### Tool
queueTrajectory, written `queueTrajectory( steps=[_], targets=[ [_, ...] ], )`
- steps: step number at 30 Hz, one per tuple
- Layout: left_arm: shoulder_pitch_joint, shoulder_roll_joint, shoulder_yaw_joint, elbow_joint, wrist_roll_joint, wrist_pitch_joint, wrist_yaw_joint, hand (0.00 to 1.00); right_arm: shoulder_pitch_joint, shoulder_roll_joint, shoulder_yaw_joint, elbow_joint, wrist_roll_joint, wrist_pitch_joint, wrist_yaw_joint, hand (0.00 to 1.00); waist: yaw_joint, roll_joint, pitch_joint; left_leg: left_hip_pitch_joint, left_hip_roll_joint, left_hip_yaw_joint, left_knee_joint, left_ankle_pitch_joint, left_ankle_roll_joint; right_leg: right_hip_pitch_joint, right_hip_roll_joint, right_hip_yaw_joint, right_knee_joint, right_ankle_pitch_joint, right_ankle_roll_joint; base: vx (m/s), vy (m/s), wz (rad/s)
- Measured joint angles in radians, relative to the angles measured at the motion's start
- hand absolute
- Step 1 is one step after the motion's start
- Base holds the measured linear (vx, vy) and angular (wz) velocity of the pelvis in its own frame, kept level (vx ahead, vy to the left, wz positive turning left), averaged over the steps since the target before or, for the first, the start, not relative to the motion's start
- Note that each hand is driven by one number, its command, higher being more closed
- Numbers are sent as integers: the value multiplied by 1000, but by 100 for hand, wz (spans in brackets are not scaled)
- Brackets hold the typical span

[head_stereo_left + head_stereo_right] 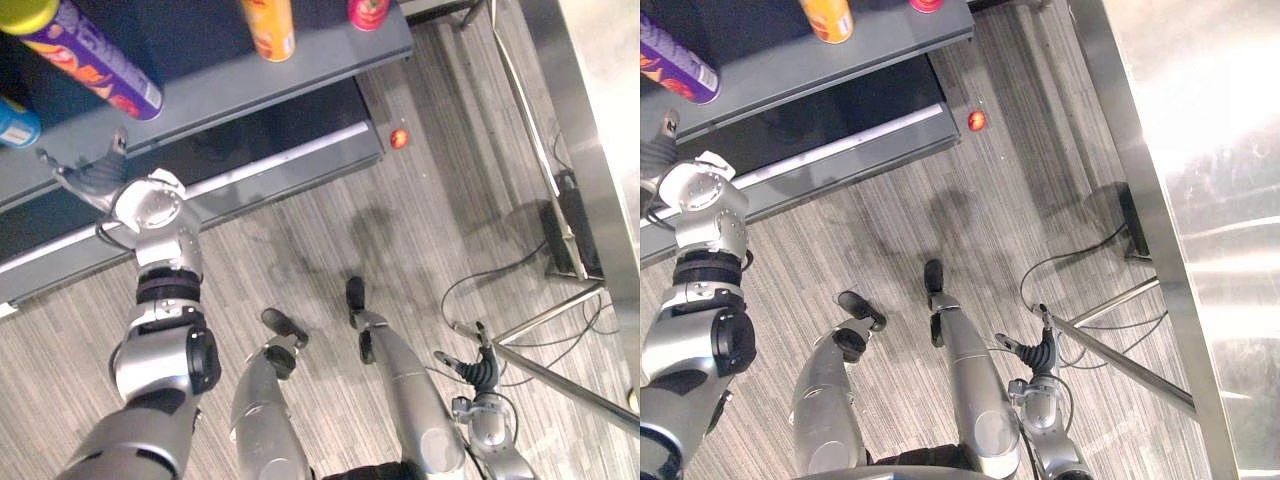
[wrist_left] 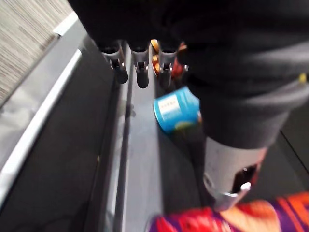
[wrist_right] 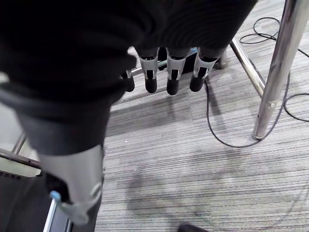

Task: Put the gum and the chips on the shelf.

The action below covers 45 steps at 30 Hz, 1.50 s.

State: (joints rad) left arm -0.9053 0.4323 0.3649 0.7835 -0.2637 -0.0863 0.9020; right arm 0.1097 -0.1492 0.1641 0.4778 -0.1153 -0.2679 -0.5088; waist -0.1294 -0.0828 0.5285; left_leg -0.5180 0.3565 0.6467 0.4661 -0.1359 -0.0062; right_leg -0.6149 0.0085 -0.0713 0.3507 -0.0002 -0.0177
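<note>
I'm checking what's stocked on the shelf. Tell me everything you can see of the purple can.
The purple can is a long tube with orange and red print and a yellow-green lid at one end. It sits on the grey shelf, its base near the front edge, between a blue can and an orange can, apart from both. The open left hand is near the shelf's edge and not touching it. It stands upright.

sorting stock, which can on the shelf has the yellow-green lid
The purple chips can, the longest one, between the short blue can and the orange can.
</note>
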Motion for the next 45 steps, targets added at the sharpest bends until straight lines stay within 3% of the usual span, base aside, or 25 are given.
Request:
queueTrajectory(
  steps=[3,6,8,11,14,18,22,28,31,34,36,37,39,45],
  targets=[
    [80,-19,29,0,-30,-6,0,0,0,3,1,-4,0,1,-6,0,7,2,0,33,-21,-5,-26,9,0,33,-15,-10,-1,-7,-1,61,-6,17],
    [171,-64,72,-1,-49,-41,1,0,3,3,1,1,-1,3,-6,0,26,8,0,83,-42,-15,-49,13,-3,84,-30,-24,-2,-20,0,54,1,18],
    [242,-97,80,-1,-57,-66,0,0,9,3,-1,4,-1,3,-7,0,29,21,-6,112,-57,-30,-68,17,-6,122,-41,-43,-9,-29,4,58,2,34],
    [381,-187,76,-1,-68,-108,-7,0,31,6,-22,19,8,5,-4,0,57,47,-22,187,-89,-34,-129,35,-10,197,-55,-57,-41,-34,8,89,15,23],
    [556,-279,1,0,-28,-129,-24,0,39,11,-71,66,17,3,11,0,60,77,-42,269,-143,-68,-212,65,-13,286,-81,-92,-77,-47,23,74,20,41],
    [744,-366,-36,66,-27,-147,-96,0,43,11,-150,234,39,7,59,0,79,103,-119,342,-176,-131,-260,84,-9,397,-92,-138,-130,-57,37,114,16,40],
    [943,-412,-58,148,-28,-148,-311,0,86,36,-211,386,39,23,134,0,81,108,-218,445,-220,-185,-337,96,-12,527,-105,-177,-202,-67,57,96,20,36],
    [1099,-426,-85,248,8,-81,-600,0,92,48,-289,495,28,38,234,0,109,112,-310,571,-275,-198,-469,124,-16,652,-118,-201,-297,-50,93,55,54,12],
    [1111,-405,-85,296,-20,-19,-660,0,86,49,-317,526,5,44,277,0,109,106,-334,620,-297,-203,-522,136,-17,693,-123,-205,-328,-41,107,47,79,5],
    [1107,-394,-81,325,-125,82,-690,0,80,53,-344,561,8,60,305,0,109,96,-351,647,-310,-201,-551,140,-17,718,-127,-205,-352,-31,115,40,60,-1],
    [1105,-388,-68,333,-164,125,-714,0,80,67,-365,574,21,76,318,0,108,102,-358,670,-318,-200,-559,147,-6,743,-130,-204,-366,-23,118,47,49,-3],
    [1106,-388,-57,338,-203,134,-713,0,78,71,-377,586,48,88,323,0,109,88,-354,683,-322,-198,-561,148,-5,753,-132,-203,-369,-19,119,43,47,-7],
    [1105,-385,-50,351,-237,140,-713,0,71,74,-386,604,86,110,334,0,109,89,-360,692,-327,-200,-561,148,-5,761,-135,-200,-372,-17,123,28,38,-8],
    [1103,-380,-53,365,-236,117,-712,0,54,76,-396,637,196,176,358,0,111,79,-360,692,-331,-200,-568,138,-19,765,-139,-194,-391,-17,125,-21,27,-4]
  ],
)
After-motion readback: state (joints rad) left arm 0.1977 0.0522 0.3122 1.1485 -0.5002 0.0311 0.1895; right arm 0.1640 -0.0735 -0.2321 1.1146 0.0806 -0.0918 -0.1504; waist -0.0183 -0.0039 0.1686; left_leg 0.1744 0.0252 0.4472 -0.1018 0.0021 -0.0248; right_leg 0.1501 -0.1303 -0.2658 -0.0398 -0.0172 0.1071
